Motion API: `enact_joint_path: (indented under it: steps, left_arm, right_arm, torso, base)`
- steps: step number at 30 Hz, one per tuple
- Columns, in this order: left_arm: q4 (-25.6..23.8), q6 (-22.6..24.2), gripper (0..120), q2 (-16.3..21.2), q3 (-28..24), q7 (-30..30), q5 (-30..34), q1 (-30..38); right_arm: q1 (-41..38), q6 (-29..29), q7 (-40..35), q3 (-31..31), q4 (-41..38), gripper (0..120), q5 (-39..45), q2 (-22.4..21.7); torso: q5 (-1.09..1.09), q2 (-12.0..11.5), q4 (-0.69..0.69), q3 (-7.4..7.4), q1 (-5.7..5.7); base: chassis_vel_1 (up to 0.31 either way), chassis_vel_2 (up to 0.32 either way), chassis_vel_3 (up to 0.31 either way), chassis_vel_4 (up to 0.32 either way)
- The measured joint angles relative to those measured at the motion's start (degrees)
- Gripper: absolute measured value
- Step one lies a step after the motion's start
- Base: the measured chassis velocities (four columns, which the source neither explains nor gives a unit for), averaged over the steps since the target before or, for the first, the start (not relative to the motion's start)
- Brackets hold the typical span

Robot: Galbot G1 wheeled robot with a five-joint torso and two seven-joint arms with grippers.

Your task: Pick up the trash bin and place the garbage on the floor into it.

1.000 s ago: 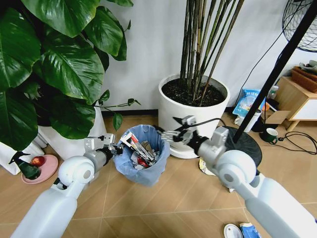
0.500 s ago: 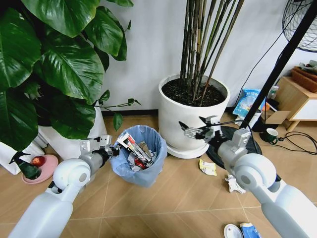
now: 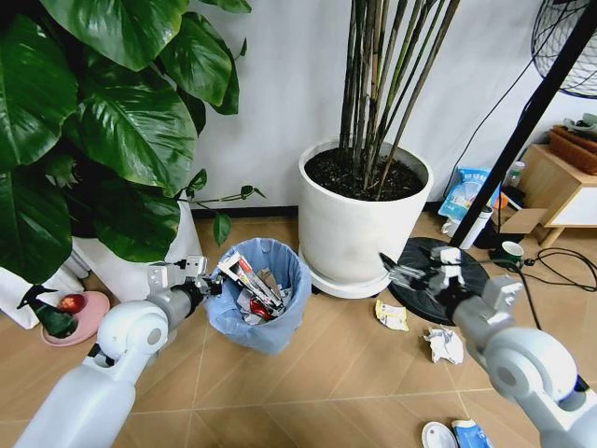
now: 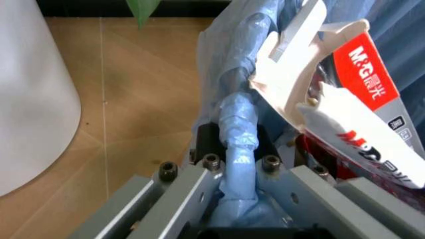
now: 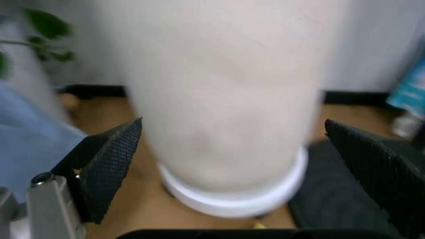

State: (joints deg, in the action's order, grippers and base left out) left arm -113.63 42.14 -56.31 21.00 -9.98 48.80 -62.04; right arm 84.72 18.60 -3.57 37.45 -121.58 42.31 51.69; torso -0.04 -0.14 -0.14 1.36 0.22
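Head view: one trash bin (image 3: 256, 297), four garbage pieces (image 3: 445, 344)

a lived-in room corner is suggested by big potted plants (image 3: 364, 201), a herringbone wood floor (image 3: 308, 373), a fan stand (image 3: 522, 140) and a small wooden cabinet (image 3: 560, 182).

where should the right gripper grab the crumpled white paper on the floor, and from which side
Probably straight from above, closing across the middle of the crumpled white paper. It lies low and loose on the floor, so there is no edge to slide under. The open right gripper is nearest, above the fan base. The left gripper is shut on the trash bin rim.
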Motion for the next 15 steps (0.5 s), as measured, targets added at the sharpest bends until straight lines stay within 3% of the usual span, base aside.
enact_joint_path:
  steps: [8,13,15]
  left_arm:
    - [-0.4,0.0,0,0.1,0.0,0.3,-0.3,-0.4]
    - [-0.6,0.0,0,0.2,-0.4,0.3,-0.5,-0.7]
    - [-0.6,0.0,0,0.2,-0.5,0.3,-0.6,-0.8]
  right_arm:
    - [0.3,-3.9,2.7,1.7,13.8,100,-4.2,1.3]
    - [-2.5,-5.3,3.2,-0.3,26.8,100,-5.1,2.8]
    - [-3.0,-5.5,3.2,-0.7,28.6,100,-5.3,3.1]
  torso:
    - [0.02,0.0,0.01,0.01,0.01]
    - [-0.03,0.0,0.01,0.01,0.01]
    - [-0.01,0.0,0.01,0.01,0.01]
  base:
    - [0.0,0.0,0.0,0.0]
    - [0.0,0.0,0.0,0.0]
    - [0.0,0.0,0.0,0.0]
